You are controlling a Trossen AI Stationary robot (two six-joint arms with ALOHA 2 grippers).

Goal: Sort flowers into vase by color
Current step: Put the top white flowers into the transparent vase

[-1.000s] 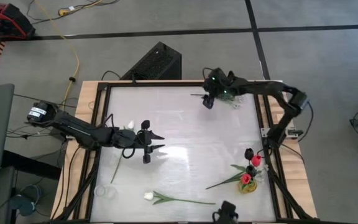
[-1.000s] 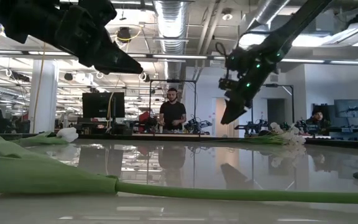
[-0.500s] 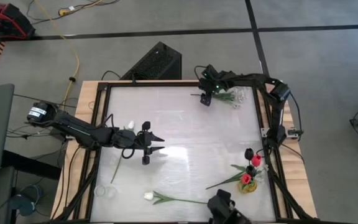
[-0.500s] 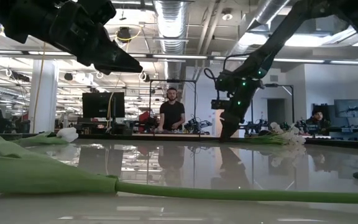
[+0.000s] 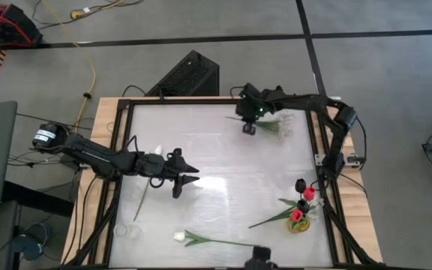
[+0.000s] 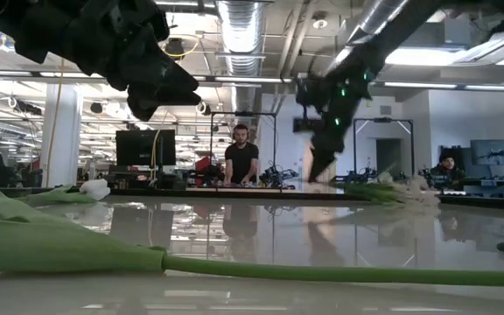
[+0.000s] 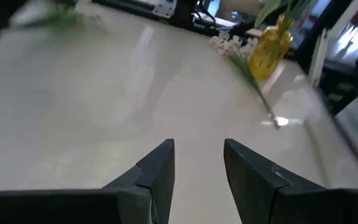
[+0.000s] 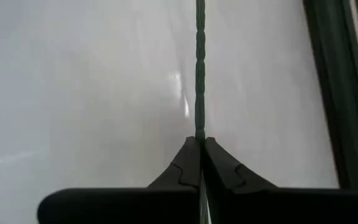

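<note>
At the table's far right lies a sprig of tiny white blossoms point(image 5: 273, 124). My right gripper point(image 5: 250, 128) stands on its thin green stem point(image 8: 199, 74), shut. My left gripper point(image 5: 188, 179) hovers open over the table's left middle, nothing between its fingers point(image 7: 199, 167). A white flower point(image 5: 156, 152) with its stem lies beside the left arm. A white tulip point(image 5: 179, 237) lies on its side along the near edge. At the near right a yellow vase point(image 5: 300, 223) holds red tulips point(image 5: 308, 194) and a dark one point(image 5: 300, 184). A green stem point(image 5: 270, 218) lies beside the vase. My right gripper pinches the sprig's bare green stem point(image 8: 199, 132) between its two shut fingers, on the part away from the blossoms. The fingers point(image 6: 315, 171) come from above, pointing down at the table. Beyond the fingers the stem runs straight along the tabletop.
A black frame point(image 5: 328, 187) edges the white tabletop. A clear glass point(image 5: 127, 231) stands at the near left corner. A black box point(image 5: 190, 75) sits beyond the far edge. People point(image 6: 242, 162) stand in the room behind. The table's middle point(image 5: 231, 172) is bare.
My right gripper has come down from above the table onto the sprig's stem and has shifted a little toward the near edge. The sprig has slid slightly nearer with it. My left gripper has turned somewhat about its wrist while staying in place.
</note>
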